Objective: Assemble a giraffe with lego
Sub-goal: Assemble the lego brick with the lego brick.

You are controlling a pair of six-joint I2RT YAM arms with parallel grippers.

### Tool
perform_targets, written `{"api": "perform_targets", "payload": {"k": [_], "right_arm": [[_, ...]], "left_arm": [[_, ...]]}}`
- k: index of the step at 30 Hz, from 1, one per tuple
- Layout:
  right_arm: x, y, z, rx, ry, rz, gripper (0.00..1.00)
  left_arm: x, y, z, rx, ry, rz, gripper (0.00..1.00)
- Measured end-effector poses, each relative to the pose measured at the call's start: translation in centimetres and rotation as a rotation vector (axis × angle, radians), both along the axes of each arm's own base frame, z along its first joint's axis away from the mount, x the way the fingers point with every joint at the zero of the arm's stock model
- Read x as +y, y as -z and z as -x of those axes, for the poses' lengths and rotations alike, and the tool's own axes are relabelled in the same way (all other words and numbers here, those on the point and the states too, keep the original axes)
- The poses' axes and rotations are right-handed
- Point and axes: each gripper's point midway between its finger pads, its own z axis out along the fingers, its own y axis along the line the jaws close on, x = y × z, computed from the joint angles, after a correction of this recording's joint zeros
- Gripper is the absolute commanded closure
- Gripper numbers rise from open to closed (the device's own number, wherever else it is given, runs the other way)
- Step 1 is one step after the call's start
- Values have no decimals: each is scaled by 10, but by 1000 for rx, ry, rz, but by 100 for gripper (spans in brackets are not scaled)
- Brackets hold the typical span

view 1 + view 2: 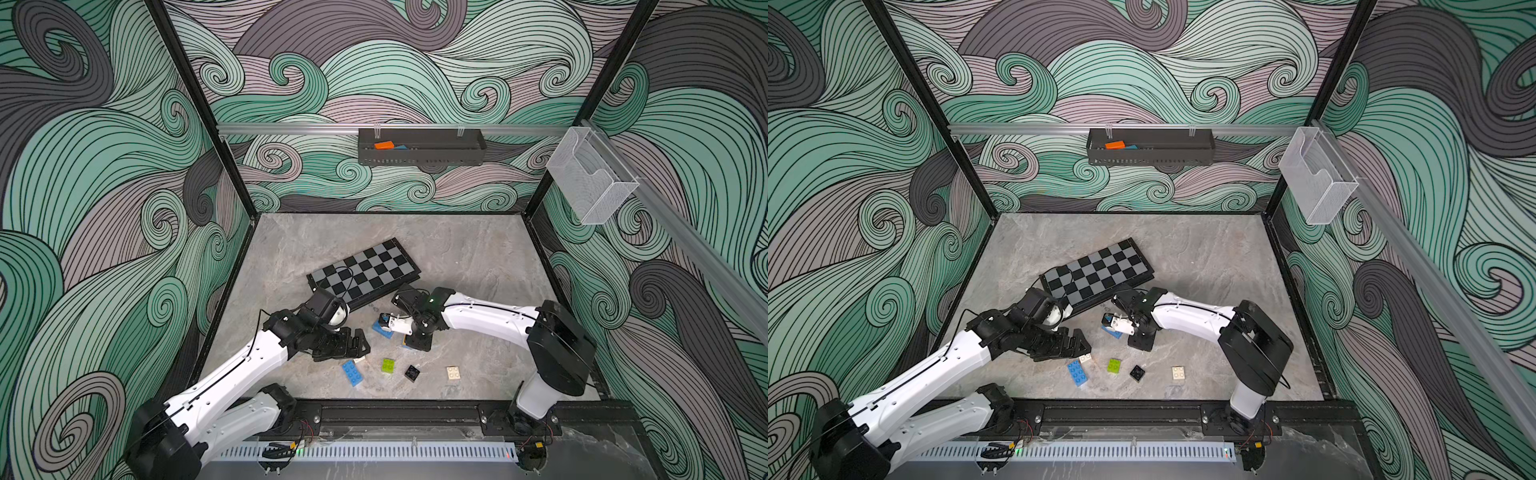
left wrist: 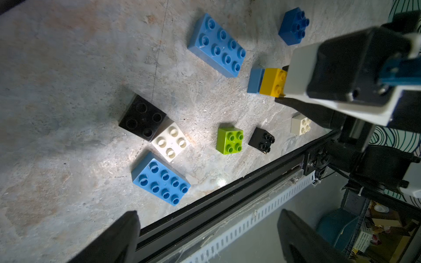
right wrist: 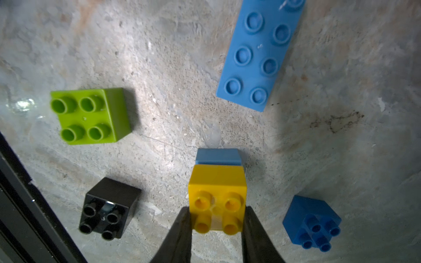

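No giraffe figure is in view; the only joined lego is a yellow brick (image 3: 217, 182) standing on a light-blue one (image 3: 218, 156). My right gripper (image 3: 217, 218) (image 1: 411, 344) is shut on the yellow brick's sides. Loose on the stone floor lie a lime brick (image 1: 388, 365) (image 3: 88, 116), a black brick (image 1: 412, 372) (image 3: 109, 208), a cream brick (image 1: 454, 372), two blue oblong bricks (image 1: 352, 372) (image 3: 259, 52), a dark-blue square (image 3: 312, 220) and a touching black (image 2: 142, 117) and white (image 2: 170, 141) pair. My left gripper (image 2: 209, 236) (image 1: 353, 345) hovers open and empty over that pair.
A black-and-grey chequered board (image 1: 365, 270) lies behind both grippers. The black front rail (image 1: 395, 411) runs close to the loose bricks. A dark tray (image 1: 422, 147) hangs on the back wall and a clear holder (image 1: 590, 183) on the right wall.
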Motion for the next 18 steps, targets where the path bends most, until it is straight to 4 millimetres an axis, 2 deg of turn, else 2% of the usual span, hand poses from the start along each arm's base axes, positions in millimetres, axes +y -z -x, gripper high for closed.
{"api": "perform_targets", "payload": {"k": [18], "right_arm": [[2, 2, -4, 33, 12, 67, 77]], "left_arm": [[0, -3, 0, -2, 0, 1, 1]]}}
